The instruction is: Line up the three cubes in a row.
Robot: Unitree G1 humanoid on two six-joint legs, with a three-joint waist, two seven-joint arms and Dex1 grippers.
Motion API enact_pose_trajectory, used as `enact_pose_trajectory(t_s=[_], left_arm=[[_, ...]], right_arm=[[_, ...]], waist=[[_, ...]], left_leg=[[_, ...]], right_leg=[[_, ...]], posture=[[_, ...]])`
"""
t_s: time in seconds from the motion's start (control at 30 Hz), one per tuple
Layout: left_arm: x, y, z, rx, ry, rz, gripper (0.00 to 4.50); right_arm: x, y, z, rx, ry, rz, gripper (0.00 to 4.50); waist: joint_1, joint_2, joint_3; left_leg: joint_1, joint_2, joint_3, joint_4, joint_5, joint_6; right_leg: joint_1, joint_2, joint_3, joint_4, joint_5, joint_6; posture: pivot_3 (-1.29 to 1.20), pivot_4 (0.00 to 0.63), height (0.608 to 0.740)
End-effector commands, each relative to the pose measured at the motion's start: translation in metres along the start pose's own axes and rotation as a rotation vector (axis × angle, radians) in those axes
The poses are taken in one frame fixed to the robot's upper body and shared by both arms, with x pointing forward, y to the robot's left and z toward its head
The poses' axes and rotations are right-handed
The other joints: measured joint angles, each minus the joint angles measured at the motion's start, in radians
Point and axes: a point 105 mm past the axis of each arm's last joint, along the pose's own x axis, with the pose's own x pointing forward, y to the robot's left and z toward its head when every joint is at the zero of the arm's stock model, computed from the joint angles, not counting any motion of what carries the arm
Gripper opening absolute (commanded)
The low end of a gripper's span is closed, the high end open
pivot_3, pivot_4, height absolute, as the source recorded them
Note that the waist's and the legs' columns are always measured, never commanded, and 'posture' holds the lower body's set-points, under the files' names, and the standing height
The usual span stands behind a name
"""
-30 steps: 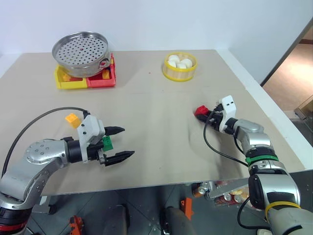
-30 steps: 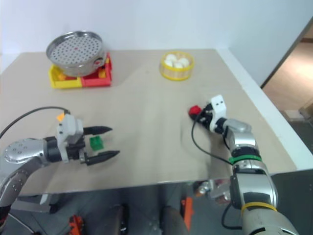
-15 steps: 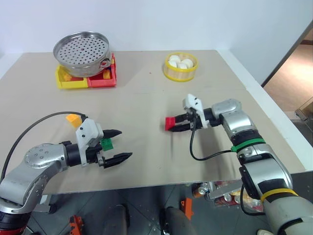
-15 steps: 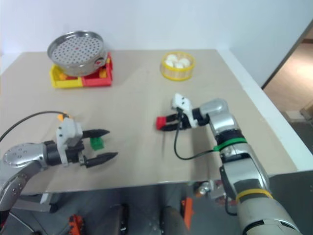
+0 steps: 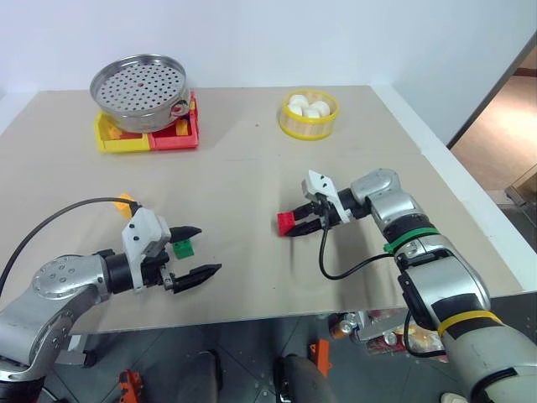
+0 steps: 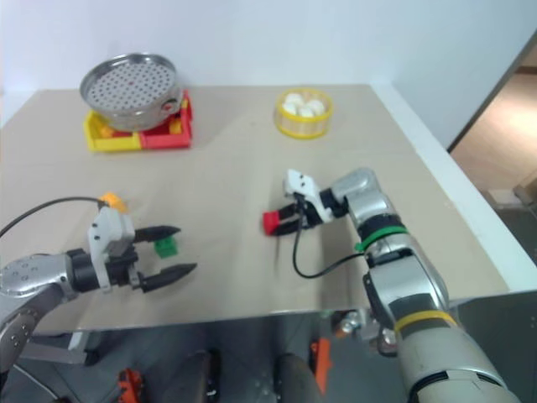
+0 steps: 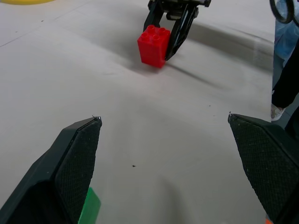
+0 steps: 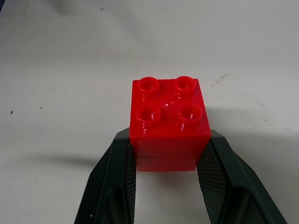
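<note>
The small red studded plastic brick (image 8: 169, 122) sits studs-up, squarish with no clear long axis, clamped between the two black fingers of the right end effector (image 5: 299, 225) near mid-worktop. The green studded brick (image 5: 182, 248) lies between the spread, empty fingers of the left end effector (image 5: 195, 252); the orange-yellow brick (image 5: 126, 202) lies just behind it. The beige matte worktop (image 5: 252, 176) meets a pale wall.

steamer pan (image 5: 139, 91) on trays (image 5: 148, 134); tub w/ balls (image 5: 309, 113)
</note>
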Motion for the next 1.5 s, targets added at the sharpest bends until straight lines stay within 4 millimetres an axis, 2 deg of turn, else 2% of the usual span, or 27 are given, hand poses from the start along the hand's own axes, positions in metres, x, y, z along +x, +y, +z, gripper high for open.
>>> enact_pose_trajectory(t_s=[0.03, 0.1, 0.13, 0.33, 0.37, 0.4, 0.53, 0.67, 0.8, 0.97, 1.07, 1.17, 1.33, 1.5], left_arm=[[-0.004, -0.001, 0.01, 0.044, -0.012, 0.013, 4.5], [-0.004, 0.0, 0.01, 0.045, -0.009, 0.015, 4.5], [-0.004, 0.0, 0.01, 0.046, -0.006, 0.017, 4.5], [-0.006, 0.006, 0.008, 0.046, 0.0, 0.062, 4.5], [-0.007, 0.008, 0.007, 0.044, -0.002, 0.08, 4.5], [-0.007, 0.009, 0.007, 0.043, -0.004, 0.092, 4.5], [-0.021, 0.032, 0.007, 0.055, -0.045, 0.324, 4.5], [-0.039, 0.036, 0.006, 0.075, -0.056, 0.393, 4.5], [-0.05, 0.035, -0.001, 0.087, 0.005, 0.287, 4.5], [-0.054, 0.052, -0.006, 0.112, 0.091, 0.179, 4.5], [-0.051, 0.059, -0.011, 0.111, 0.109, 0.138, 4.5], [-0.043, 0.058, -0.014, 0.088, 0.094, 0.087, 4.5], [-0.034, 0.055, -0.027, 0.08, 0.127, 0.017, 4.5], [-0.027, 0.067, -0.038, 0.102, 0.166, 0.002, 4.5]], right_arm=[[-0.006, -0.006, 0.01, -0.052, -0.014, -0.027, 1.24], [-0.006, -0.006, 0.009, -0.054, -0.014, -0.03, 1.24], [-0.006, -0.007, 0.008, -0.058, -0.014, -0.035, 2.27], [-0.011, -0.009, 0.013, -0.066, -0.051, -0.063, 4.28], [-0.012, -0.01, 0.015, -0.073, -0.059, -0.068, 4.42], [-0.013, -0.01, 0.016, -0.078, -0.062, -0.071, 4.42], [-0.026, -0.011, 0.035, -0.113, -0.143, -0.089, 4.42], [-0.03, -0.001, 0.045, -0.153, -0.178, -0.07, 4.42], [-0.028, 0.01, 0.05, -0.188, -0.18, -0.048, 4.42], [-0.029, 0.01, 0.053, -0.212, -0.167, -0.077, 4.42], [-0.031, 0.008, 0.055, -0.218, -0.167, -0.099, 4.42], [-0.033, 0.011, 0.065, -0.202, -0.23, -0.106, 4.42], [-0.038, 0.027, 0.087, -0.138, -0.359, -0.035, 4.42], [-0.04, 0.039, 0.1, -0.113, -0.421, -0.005, 4.42]], waist=[[0.0, 0.0, 0.0], [0.0, 0.0, 0.0], [0.0, 0.0, 0.0], [0.0, 0.0, 0.0], [0.0, 0.0, 0.0], [0.0, 0.0, 0.0], [0.0, 0.0, 0.0], [0.0, 0.0, 0.0], [0.001, 0.0, 0.0], [0.001, 0.001, 0.0], [0.001, 0.001, 0.0], [0.001, 0.001, 0.0], [0.001, 0.0, 0.0], [0.001, 0.0, 0.0]], left_leg=[[0.0, 0.0, 0.0, 0.0, 0.0, 0.0], [0.0, 0.0, 0.0, 0.0, 0.0, 0.0], [0.0, 0.0, 0.0, 0.0, 0.0, 0.0], [0.0, 0.0, 0.0, 0.0, 0.0, 0.0], [0.0, 0.0, 0.0, 0.0, 0.0, 0.0], [0.0, 0.0, 0.0, 0.0, 0.0, 0.0], [0.0, 0.0, 0.0, 0.0, 0.0, 0.0], [0.0, 0.001, 0.0, -0.001, 0.0, 0.0], [0.001, 0.001, 0.0, -0.002, 0.0, -0.001], [-0.001, 0.001, 0.001, -0.002, 0.0, -0.003], [-0.001, 0.001, 0.002, -0.001, 0.0, -0.004], [-0.001, 0.001, 0.002, -0.002, 0.001, -0.004], [-0.003, 0.004, 0.003, -0.003, 0.001, -0.003], [-0.003, 0.007, 0.002, -0.003, 0.001, -0.004]], right_leg=[[0.0, 0.0, 0.0, 0.0, 0.0, 0.0], [0.0, 0.0, 0.0, 0.0, 0.0, 0.0], [0.0, 0.0, 0.0, 0.0, 0.0, 0.0], [0.0, 0.0, 0.0, 0.0, 0.0, 0.0], [0.0, 0.0, 0.0, 0.0, 0.0, 0.0], [0.0, 0.0, 0.0, 0.0, 0.0, 0.0], [0.0, 0.0, 0.0, 0.0, 0.0, 0.0], [0.0, 0.0, 0.0, 0.0, 0.0, -0.001], [-0.001, 0.0, -0.001, 0.0, 0.0, -0.002], [-0.006, 0.0, -0.002, 0.001, 0.003, -0.006], [-0.007, -0.001, -0.002, 0.001, 0.004, -0.006], [-0.008, -0.001, -0.002, 0.001, 0.005, -0.006], [-0.011, 0.001, -0.002, 0.001, 0.005, -0.007], [-0.012, 0.005, -0.003, 0.003, 0.005, -0.006]], posture=[[0.0, 0.15, 0.74], [0.0, 0.15, 0.74], [0.0, 0.15, 0.74], [0.0, 0.15, 0.74], [0.0, 0.15, 0.74], [0.0, 0.15, 0.74], [0.0, 0.15, 0.74], [0.0, 0.15, 0.74], [0.0, 0.15, 0.74], [0.0, 0.15, 0.74], [0.0, 0.15, 0.74], [0.0, 0.15, 0.74], [0.0, 0.15, 0.74], [0.0, 0.15, 0.74]])
